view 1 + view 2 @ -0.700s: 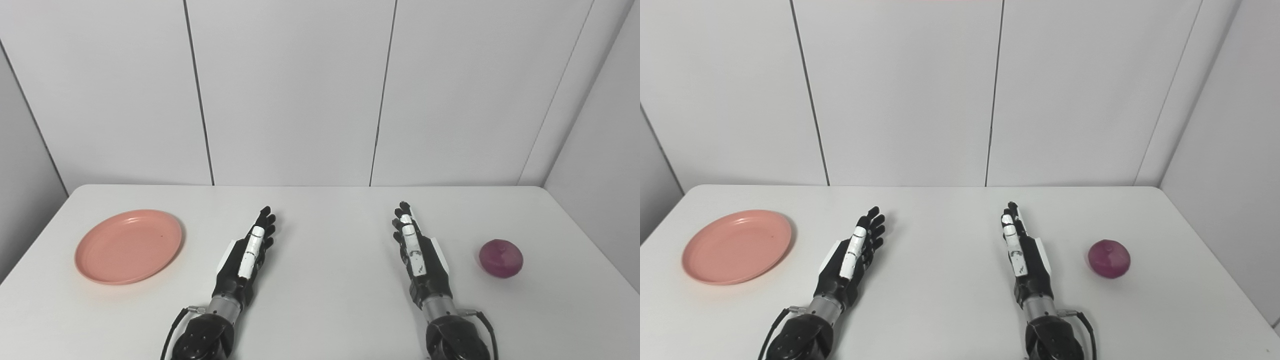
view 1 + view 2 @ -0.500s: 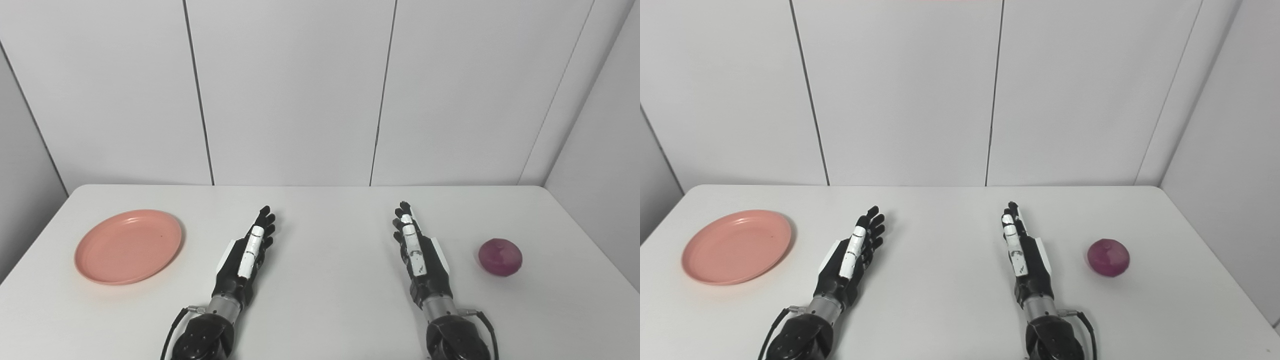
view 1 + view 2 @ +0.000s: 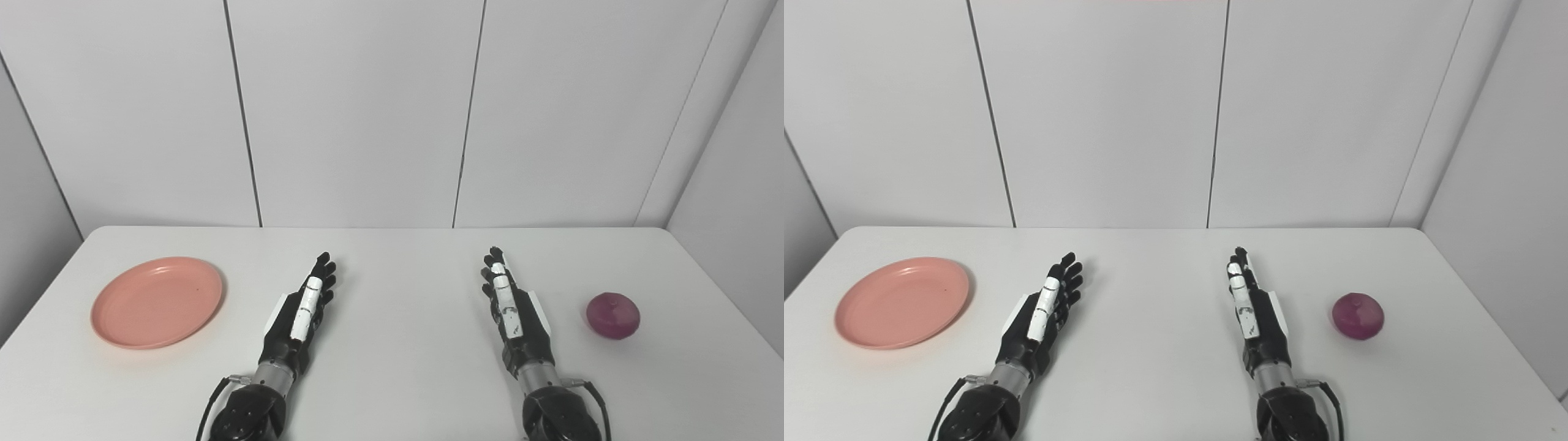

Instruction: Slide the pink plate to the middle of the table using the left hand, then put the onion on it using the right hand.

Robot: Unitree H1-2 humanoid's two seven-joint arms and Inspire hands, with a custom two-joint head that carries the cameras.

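Both forearms are cut off at the bottom edge, and each hand's palm side faces inward. Left hand (image 3: 297, 318) and right hand (image 3: 511, 309) are held on edge, fingers stretched forward, holding nothing. Pink plate (image 3: 157, 302) sits well apart to the left of the left hand; the onion (image 3: 613, 315) rests near the right hand's outer side, not touching.

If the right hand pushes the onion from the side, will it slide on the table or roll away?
The onion is round and rests free on the smooth white table, so it would probably roll rather than slide. Its skin looks glossy, perhaps slippery. The open right hand should likely close around it.
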